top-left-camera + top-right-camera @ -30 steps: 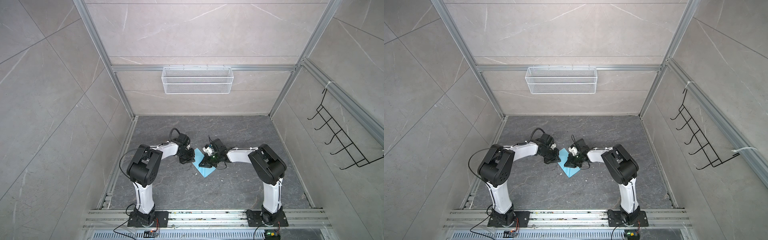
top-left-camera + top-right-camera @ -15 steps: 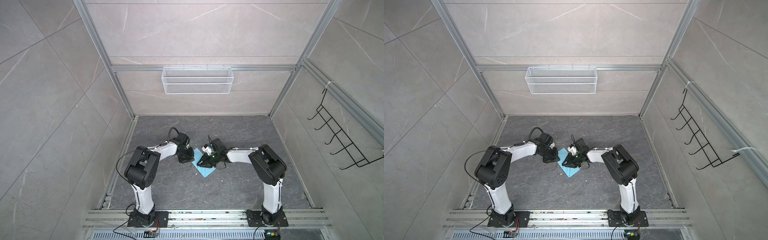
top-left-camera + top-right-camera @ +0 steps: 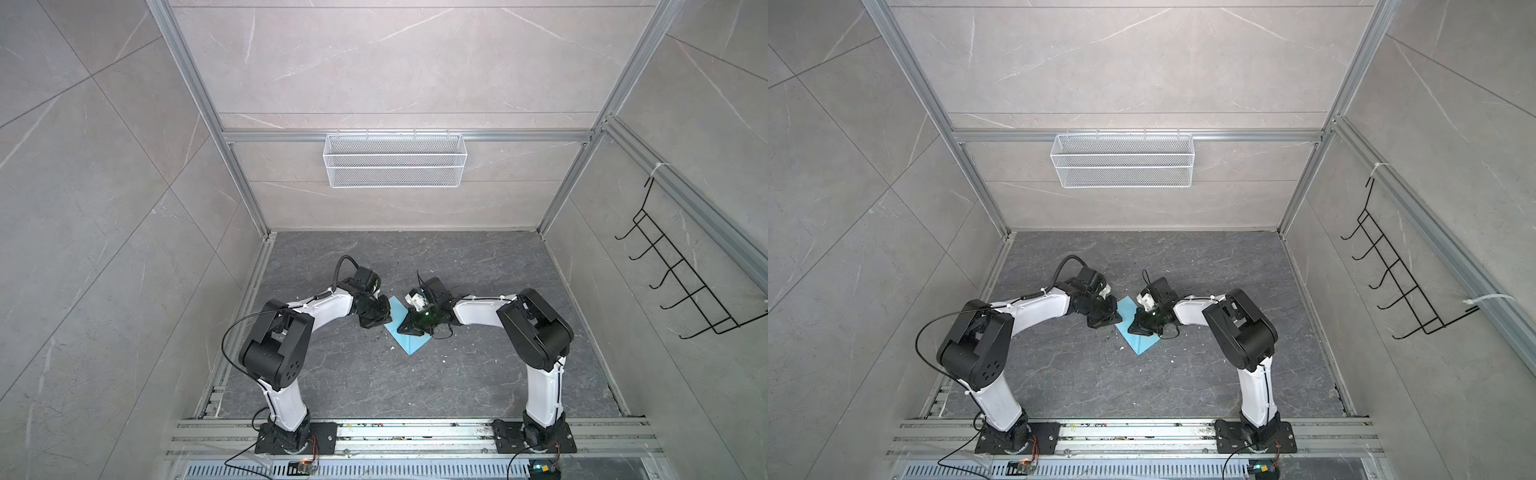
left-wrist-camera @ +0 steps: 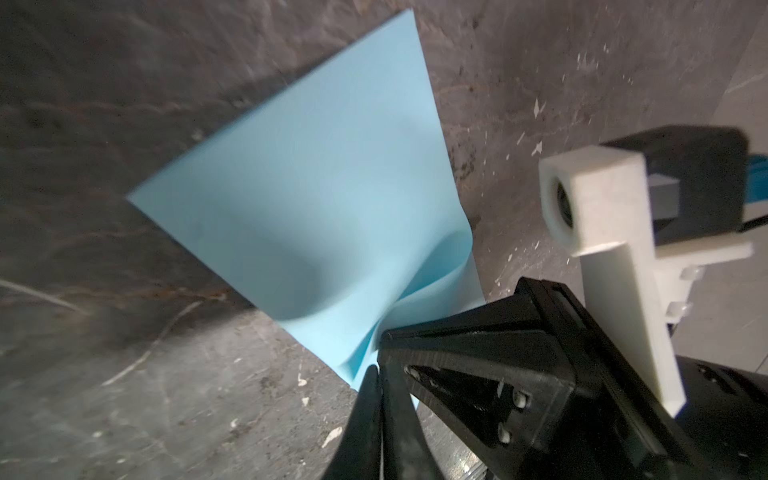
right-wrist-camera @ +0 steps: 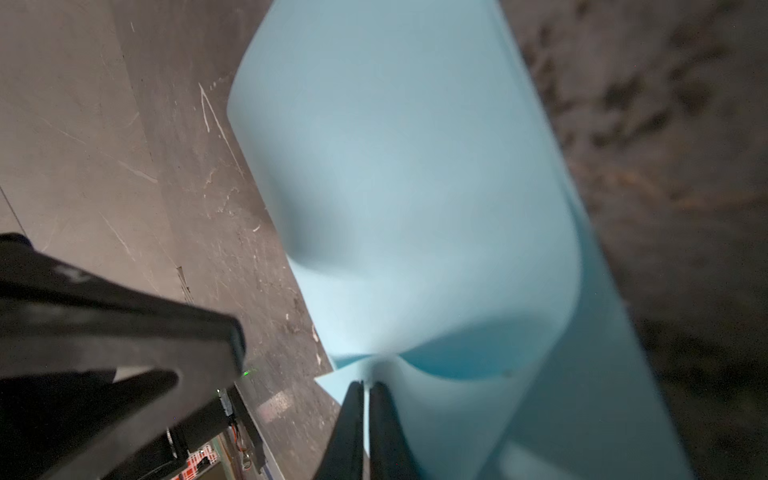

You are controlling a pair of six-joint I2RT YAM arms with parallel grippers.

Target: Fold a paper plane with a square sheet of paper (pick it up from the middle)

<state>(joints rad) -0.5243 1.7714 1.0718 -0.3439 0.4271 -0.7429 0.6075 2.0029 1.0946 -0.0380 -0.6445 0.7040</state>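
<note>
Square sheet of paper (image 3: 409, 343) on the grey tabletop (image 3: 374, 374) between both arms, buckled at its middle.
Right gripper (image 5: 365, 385): jaws closed, pinching the raised fold. Left gripper (image 4: 376, 373): jaws closed at the sheet's edge; whether they hold it cannot be told.

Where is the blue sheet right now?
In a top view the blue sheet lies centrally on the floor, pinched by the left claw and the right claw.
</note>
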